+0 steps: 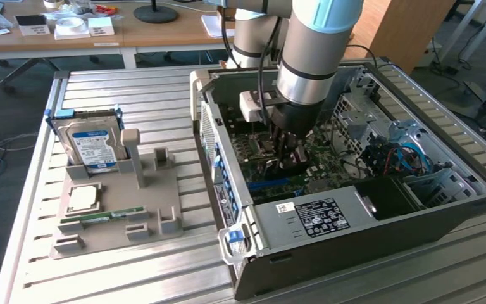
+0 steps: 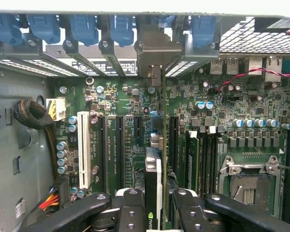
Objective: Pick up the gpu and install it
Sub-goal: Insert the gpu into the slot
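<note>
The gpu (image 2: pixel 154 179) is seen edge-on as a very slim card with a green logo on its cooler. It stands upright over the black slots of the motherboard (image 2: pixel 222 121), and its metal bracket (image 2: pixel 154 48) reaches the rear slot openings of the case. My gripper (image 2: pixel 157 205) is shut on the card, one black finger (image 2: pixel 130 208) on each side. In the exterior view the gripper (image 1: pixel 290 149) is lowered deep inside the open computer case (image 1: pixel 353 247), just above the motherboard (image 1: pixel 264 152). I cannot tell whether the card's lower edge sits in a slot.
A grey fixture (image 1: pixel 116 215) lies on the slatted table at the exterior view's left. It carries a hard drive (image 1: pixel 91 142), a processor (image 1: pixel 83 197) and a green memory stick (image 1: pixel 104 217). Inside the case are the power supply (image 1: pixel 315 215), blue cables (image 1: pixel 404 158) and a processor socket (image 2: pixel 246 183).
</note>
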You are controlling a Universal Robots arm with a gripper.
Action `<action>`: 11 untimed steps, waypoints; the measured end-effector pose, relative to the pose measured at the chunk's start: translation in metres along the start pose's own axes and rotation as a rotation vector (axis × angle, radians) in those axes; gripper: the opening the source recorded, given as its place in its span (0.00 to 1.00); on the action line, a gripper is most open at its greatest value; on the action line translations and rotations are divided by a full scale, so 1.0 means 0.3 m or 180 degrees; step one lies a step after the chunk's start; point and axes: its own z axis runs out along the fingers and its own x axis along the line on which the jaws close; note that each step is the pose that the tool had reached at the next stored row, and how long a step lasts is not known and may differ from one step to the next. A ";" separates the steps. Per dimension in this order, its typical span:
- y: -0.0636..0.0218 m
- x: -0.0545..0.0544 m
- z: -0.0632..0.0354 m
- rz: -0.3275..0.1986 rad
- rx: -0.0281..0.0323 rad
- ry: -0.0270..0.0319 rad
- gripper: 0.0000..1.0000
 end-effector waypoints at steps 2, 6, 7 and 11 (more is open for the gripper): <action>0.000 0.000 0.004 0.0000 0.0001 -0.0002 0.27; 0.000 0.000 0.014 0.0000 0.0000 -0.0001 0.27; 0.000 0.000 0.014 0.0000 0.0000 0.0000 0.27; 0.000 0.000 0.016 0.0000 0.0001 -0.0001 0.27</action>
